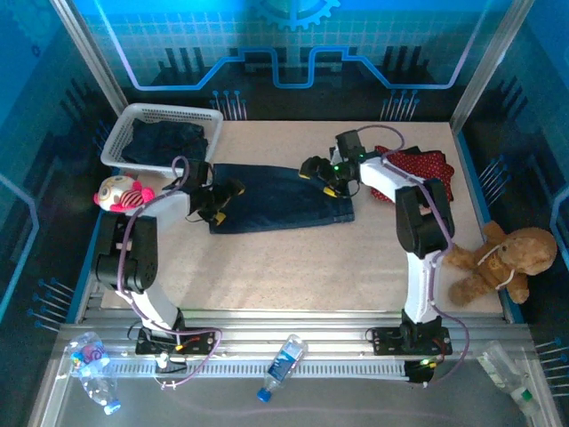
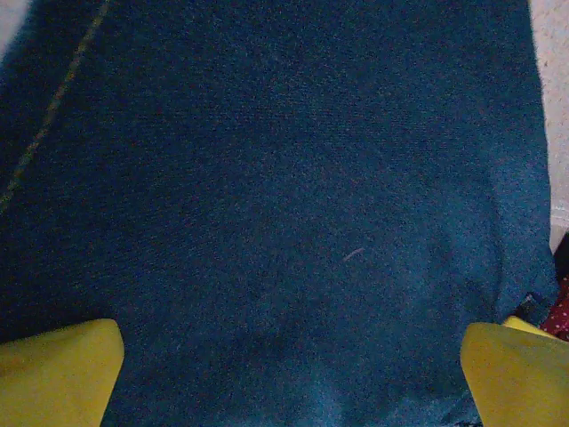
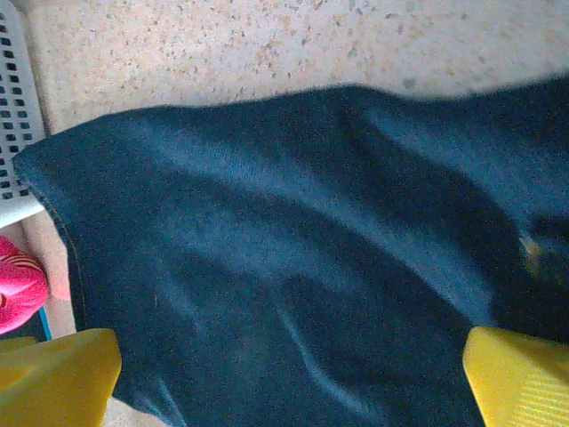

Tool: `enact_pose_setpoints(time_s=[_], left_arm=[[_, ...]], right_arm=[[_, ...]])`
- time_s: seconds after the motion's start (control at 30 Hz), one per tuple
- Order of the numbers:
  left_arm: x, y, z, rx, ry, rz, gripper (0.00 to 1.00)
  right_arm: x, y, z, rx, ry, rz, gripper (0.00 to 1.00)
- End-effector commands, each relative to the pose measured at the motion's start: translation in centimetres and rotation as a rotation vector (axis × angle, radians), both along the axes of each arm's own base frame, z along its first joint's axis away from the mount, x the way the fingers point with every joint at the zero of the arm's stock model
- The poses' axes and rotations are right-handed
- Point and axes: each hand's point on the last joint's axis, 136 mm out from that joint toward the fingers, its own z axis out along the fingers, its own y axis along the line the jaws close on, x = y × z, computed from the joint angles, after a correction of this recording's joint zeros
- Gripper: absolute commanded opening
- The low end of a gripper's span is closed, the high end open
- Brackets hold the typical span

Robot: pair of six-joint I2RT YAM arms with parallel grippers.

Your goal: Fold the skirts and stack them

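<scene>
A dark blue denim skirt (image 1: 276,197) lies spread flat on the middle of the table. Above its left end my left gripper (image 1: 222,200) stands open; in the left wrist view the denim (image 2: 284,178) stretches between the wide-apart yellow fingertips (image 2: 58,374), and nothing is gripped. My right gripper (image 1: 324,178) hovers open over the skirt's right end, above wrinkled denim (image 3: 284,267) with its fingertips (image 3: 520,378) apart. A red patterned skirt (image 1: 427,165) lies folded at the back right behind the right arm. More dark skirts (image 1: 169,138) sit in the basket.
The white mesh basket (image 1: 124,133) stands at the back left, its wall (image 3: 16,107) near the skirt's corner. A pink-and-white plush toy (image 1: 123,191) lies just in front of it. A brown teddy bear (image 1: 498,258) sits at the right edge. Plastic bottles (image 1: 284,360) lie on the near rail.
</scene>
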Motion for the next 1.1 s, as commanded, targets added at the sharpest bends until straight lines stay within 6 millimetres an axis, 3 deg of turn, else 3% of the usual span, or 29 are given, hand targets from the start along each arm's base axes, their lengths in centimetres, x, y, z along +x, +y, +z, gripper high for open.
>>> enact_pose_setpoints(time_s=[0.0, 0.1, 0.2, 0.33, 0.43, 0.47, 0.57, 0.63, 0.73, 1.07], left_arm=[[-0.1, 0.7, 4.9, 0.116, -0.088, 0.007, 0.99], [0.5, -2.2, 6.5, 0.133, -0.149, -0.078, 0.99], [1.3, -6.7, 6.7, 0.072, -0.171, -0.178, 0.96], [1.9, -12.7, 4.8, -0.018, -0.144, -0.266, 0.79], [1.9, -14.9, 2.6, -0.029, -0.089, -0.288, 0.66], [1.9, -15.2, 2.0, -0.028, -0.084, -0.288, 0.61], [1.6, -15.5, 0.3, -0.033, -0.057, -0.279, 0.26], [1.0, -15.2, -0.7, -0.024, -0.028, -0.276, 0.13], [-0.3, -14.6, -2.4, -0.006, 0.023, -0.271, 0.03], [-4.2, -14.2, -6.8, -0.034, 0.160, -0.297, 0.00]], right_arm=[[-3.3, -4.4, 3.0, -0.088, -0.041, -0.134, 1.00], [-5.9, -7.1, 1.5, -0.097, -0.020, -0.283, 1.00], [-7.7, -8.7, -0.1, -0.095, -0.004, -0.355, 1.00], [-8.7, -8.4, -1.8, -0.015, 0.044, -0.375, 0.92], [-9.2, -8.3, -3.5, 0.025, 0.076, -0.415, 0.83], [-9.2, -8.3, -3.9, 0.037, 0.080, -0.425, 0.82], [-8.8, -7.8, -4.5, 0.072, 0.079, -0.427, 0.77], [-8.3, -7.4, -4.6, 0.095, 0.078, -0.419, 0.75], [-7.8, -7.1, -4.5, 0.120, 0.066, -0.419, 0.73], [-6.6, -6.6, -3.1, 0.159, -0.015, -0.411, 0.68]])
